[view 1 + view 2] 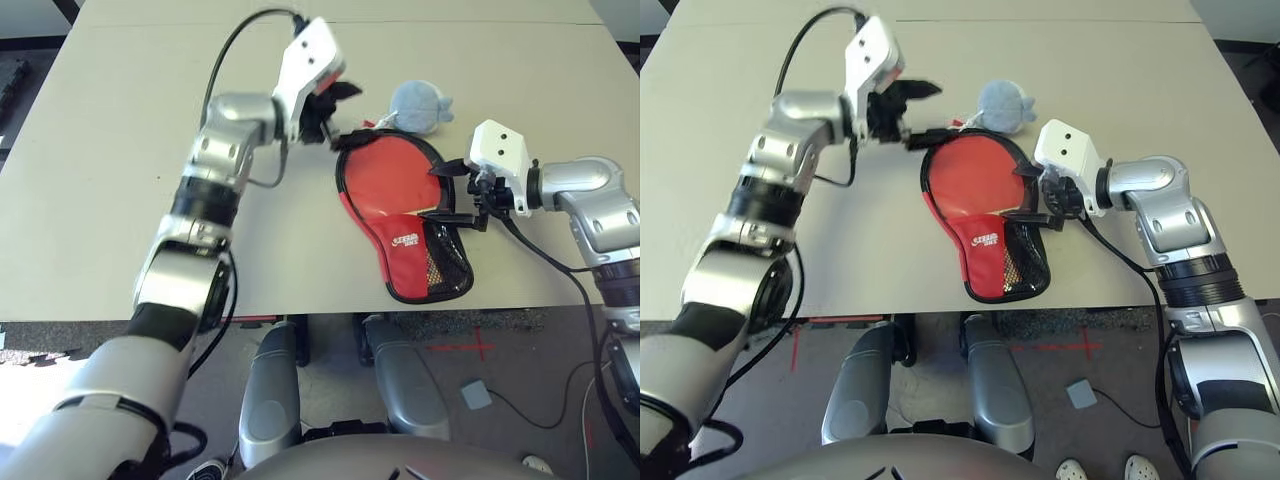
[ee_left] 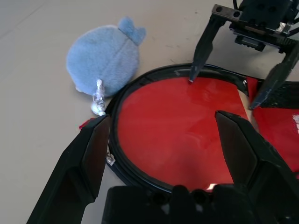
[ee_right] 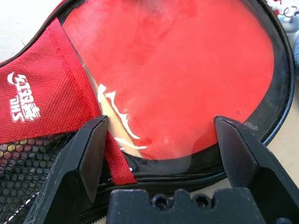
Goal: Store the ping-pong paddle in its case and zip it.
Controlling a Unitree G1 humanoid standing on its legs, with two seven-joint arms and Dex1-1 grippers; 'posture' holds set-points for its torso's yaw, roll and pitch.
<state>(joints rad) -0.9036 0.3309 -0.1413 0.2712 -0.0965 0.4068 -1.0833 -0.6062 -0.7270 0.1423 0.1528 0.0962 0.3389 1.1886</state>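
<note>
The paddle (image 1: 388, 180) is already seated in the case (image 1: 415, 262) at table centre. Zipping is judged undone. Both pincers gape empty: left gripper (image 1: 330, 115) at eleven o'clock, right gripper (image 1: 452, 192) at three.

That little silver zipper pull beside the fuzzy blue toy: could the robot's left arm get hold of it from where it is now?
Probably yes. The left gripper is open over the far rim of the case, and the zipper pull lies bare on the table just outside one finger. The blue plush toy crowds it, though, so it might get nudged.
</note>
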